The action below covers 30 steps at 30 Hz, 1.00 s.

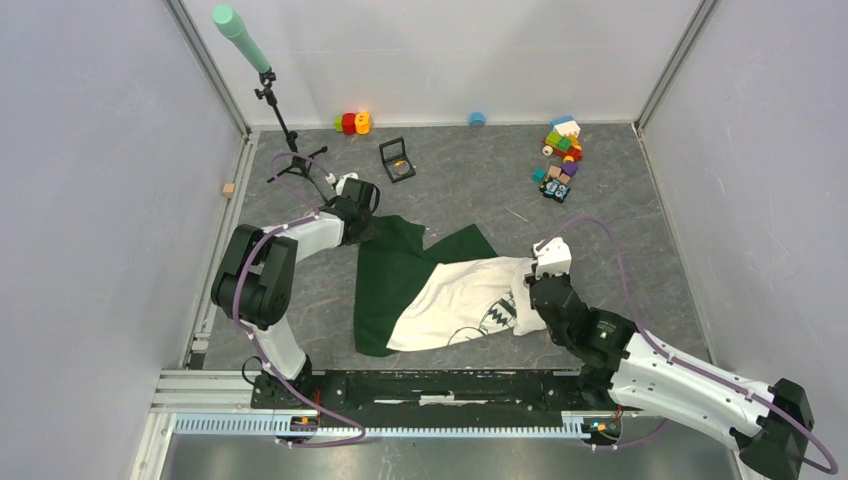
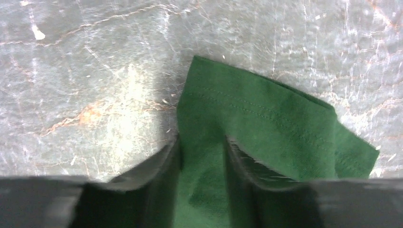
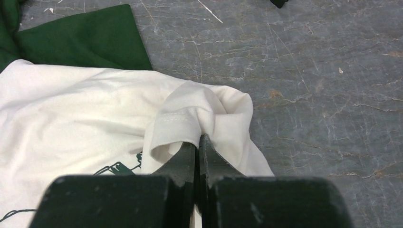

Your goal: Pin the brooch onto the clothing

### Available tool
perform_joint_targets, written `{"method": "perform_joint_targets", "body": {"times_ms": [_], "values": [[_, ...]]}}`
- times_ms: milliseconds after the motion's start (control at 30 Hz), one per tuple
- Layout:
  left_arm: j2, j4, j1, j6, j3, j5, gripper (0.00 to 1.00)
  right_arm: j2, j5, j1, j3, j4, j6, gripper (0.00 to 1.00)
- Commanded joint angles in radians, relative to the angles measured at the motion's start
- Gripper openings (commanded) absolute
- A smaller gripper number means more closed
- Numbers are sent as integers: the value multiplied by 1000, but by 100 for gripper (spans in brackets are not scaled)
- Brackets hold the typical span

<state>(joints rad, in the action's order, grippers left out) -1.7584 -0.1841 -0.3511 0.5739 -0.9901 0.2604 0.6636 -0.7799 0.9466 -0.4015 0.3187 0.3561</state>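
Note:
The cream-white T-shirt with dark green sleeves lies crumpled mid-table, its print partly showing. My left gripper is at the shirt's far left corner. In the left wrist view it is closing on the green sleeve, with cloth bunched between the fingers. My right gripper is at the shirt's right edge. In the right wrist view it is shut on a raised fold of the white hem. The brooch shows as a tiny dull gold spot inside the open black box, beyond the shirt.
A black tripod with a mint-green cylinder stands at the back left. Red and yellow toys and a blue cap sit by the back wall. Colourful blocks lie at the back right. A wooden cube sits at the left edge.

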Motion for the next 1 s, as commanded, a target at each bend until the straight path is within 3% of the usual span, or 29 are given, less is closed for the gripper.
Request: {"method": "perform_joint_targets", "body": {"times_ms": [0, 33, 100, 433, 733, 967], "values": [[-42, 5, -3, -12, 1, -41, 26, 9, 10, -2, -8, -45, 20, 0], [-27, 21, -2, -6, 15, -54, 13, 8, 7, -2, -14, -44, 15, 0], [23, 59, -3, 7, 39, -61, 2, -5, -9, -1, -34, -40, 0, 0], [524, 11, 9, 5, -59, -53, 2, -81, -182, -1, -340, -31, -246, 1], [747, -234, 25, -67, -499, -156, 2, -193, -72, -1, -664, -39, -440, 3], [734, -409, 24, -108, -908, -256, 2, -249, 55, -2, -847, -93, -578, 3]]}}
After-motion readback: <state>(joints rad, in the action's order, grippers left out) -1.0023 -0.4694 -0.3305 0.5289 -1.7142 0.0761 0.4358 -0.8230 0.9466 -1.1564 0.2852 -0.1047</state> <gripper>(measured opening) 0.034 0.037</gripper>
